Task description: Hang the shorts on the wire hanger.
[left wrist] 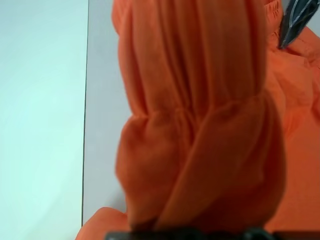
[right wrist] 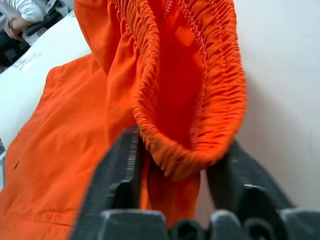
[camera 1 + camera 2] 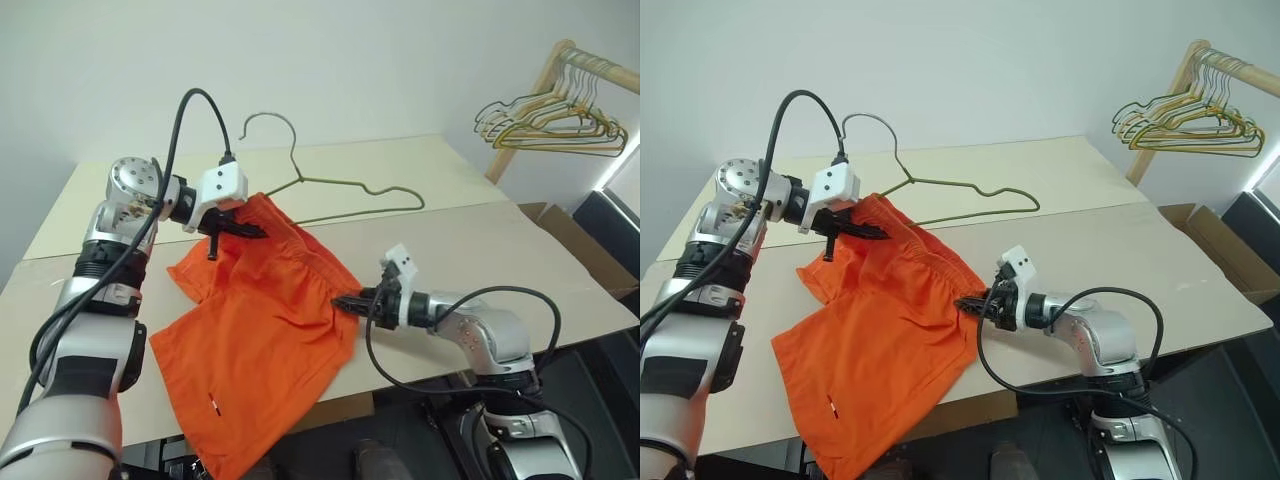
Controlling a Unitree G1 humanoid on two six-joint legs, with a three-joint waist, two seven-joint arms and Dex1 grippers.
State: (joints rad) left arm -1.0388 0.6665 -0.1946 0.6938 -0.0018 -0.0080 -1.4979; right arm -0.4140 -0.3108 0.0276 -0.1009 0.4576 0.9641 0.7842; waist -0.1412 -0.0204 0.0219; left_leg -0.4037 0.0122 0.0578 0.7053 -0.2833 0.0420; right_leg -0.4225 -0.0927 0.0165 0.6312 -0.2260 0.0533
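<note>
The bright orange shorts (image 3: 260,340) lie spread on the table, one leg hanging over the near edge. My left gripper (image 3: 245,230) is shut on the far end of the gathered waistband and holds it a little above the table; bunched orange cloth (image 1: 200,125) sits right before its wrist camera. My right gripper (image 3: 345,301) is at the waistband's other end, and its fingers (image 2: 120,165) press a fold of the elastic waistband (image 2: 190,100) from both sides. The wire hanger (image 3: 370,188) lies behind the shorts, hook toward the wall, one corner tucked under the cloth.
The beige table (image 3: 480,250) has a seam running across its width. A wooden rack (image 3: 555,70) with several bunched wire hangers (image 3: 550,125) stands at the back right. A cardboard box (image 3: 590,250) sits beside the table's right edge.
</note>
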